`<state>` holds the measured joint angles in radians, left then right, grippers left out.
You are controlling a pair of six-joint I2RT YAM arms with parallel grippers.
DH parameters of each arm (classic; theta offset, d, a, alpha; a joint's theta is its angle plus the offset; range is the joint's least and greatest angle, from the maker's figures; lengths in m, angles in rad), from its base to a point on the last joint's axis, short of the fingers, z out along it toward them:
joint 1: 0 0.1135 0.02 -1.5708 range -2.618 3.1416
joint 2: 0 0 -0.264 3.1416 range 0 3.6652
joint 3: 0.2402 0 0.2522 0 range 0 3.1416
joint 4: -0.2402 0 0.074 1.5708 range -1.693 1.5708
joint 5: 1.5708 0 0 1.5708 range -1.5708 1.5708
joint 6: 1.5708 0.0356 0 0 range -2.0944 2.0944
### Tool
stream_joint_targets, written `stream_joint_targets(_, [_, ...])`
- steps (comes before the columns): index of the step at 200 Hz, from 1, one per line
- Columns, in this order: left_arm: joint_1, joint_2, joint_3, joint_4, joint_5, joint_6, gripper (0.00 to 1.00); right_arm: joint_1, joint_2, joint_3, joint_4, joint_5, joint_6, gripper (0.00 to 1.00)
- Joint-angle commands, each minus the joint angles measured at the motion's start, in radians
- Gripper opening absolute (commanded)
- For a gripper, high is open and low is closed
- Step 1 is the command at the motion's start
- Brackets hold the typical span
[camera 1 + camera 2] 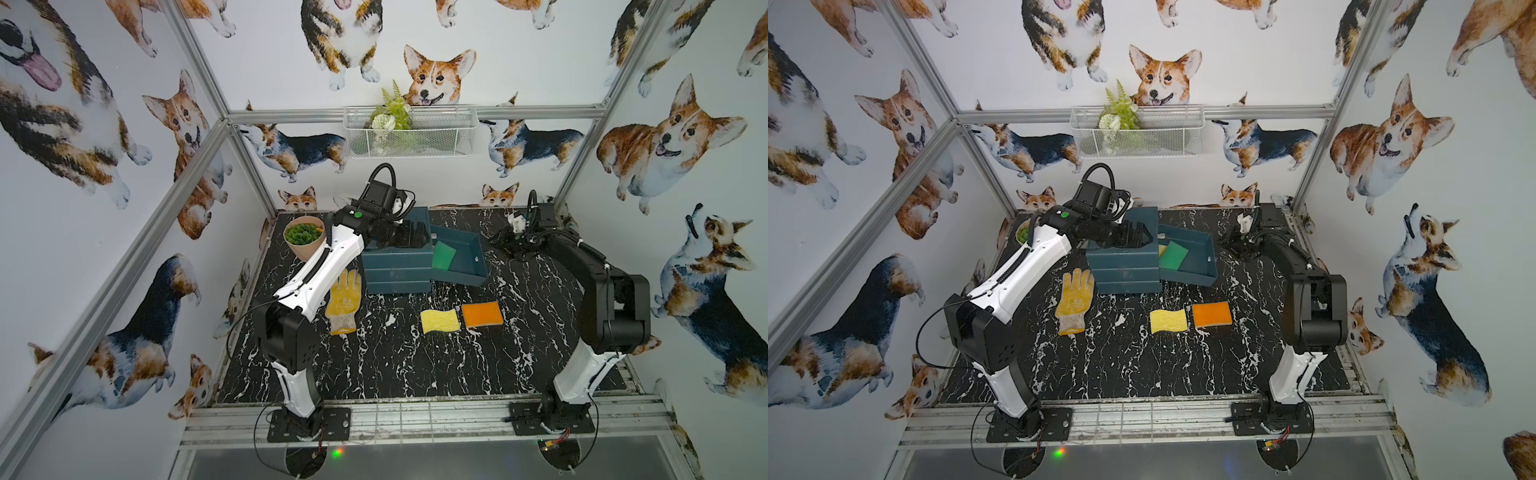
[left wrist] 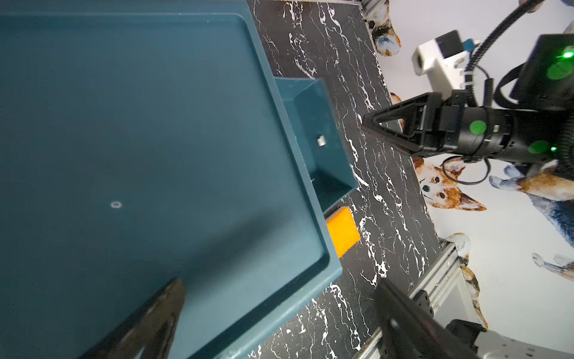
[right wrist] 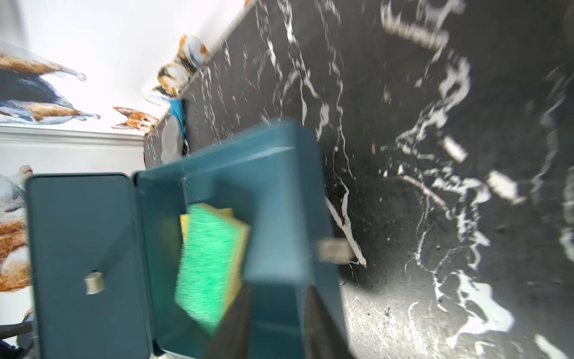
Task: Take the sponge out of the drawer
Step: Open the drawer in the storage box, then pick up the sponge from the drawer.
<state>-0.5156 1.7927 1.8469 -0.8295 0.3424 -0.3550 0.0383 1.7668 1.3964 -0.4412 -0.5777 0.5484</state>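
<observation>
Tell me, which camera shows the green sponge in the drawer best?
The right wrist view: the green sponge is close and large, though blurred, lying in the open drawer. Both top views show the green sponge small but sharp. The left wrist view misses it.

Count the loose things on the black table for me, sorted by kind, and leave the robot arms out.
Sponges: 4 (green sponge, two yellow sponges, orange sponge)
Glove: 1
Drawer chest: 1
Bowl of greens: 1
Total: 7
</observation>
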Motion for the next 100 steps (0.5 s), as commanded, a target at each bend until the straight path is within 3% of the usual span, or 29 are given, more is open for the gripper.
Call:
stream_joint_targets(1, [0.004, -0.016, 0.010, -0.007, -0.002, 0.015, 0.98, 0.001, -0.046, 0.054, -0.087, 0.115, -0.007, 0.40])
stream_joint_targets(45, [0.011, -0.029, 0.031, -0.012, -0.002, 0.039, 0.99, 0.078, -0.111, 0.115, -0.196, 0.263, 0.058, 0.44])
stream_joint_targets(100, [0.019, -0.015, 0.059, -0.034, 0.027, 0.071, 0.99, 0.207, -0.016, 0.070, -0.194, 0.317, 0.101, 0.46])
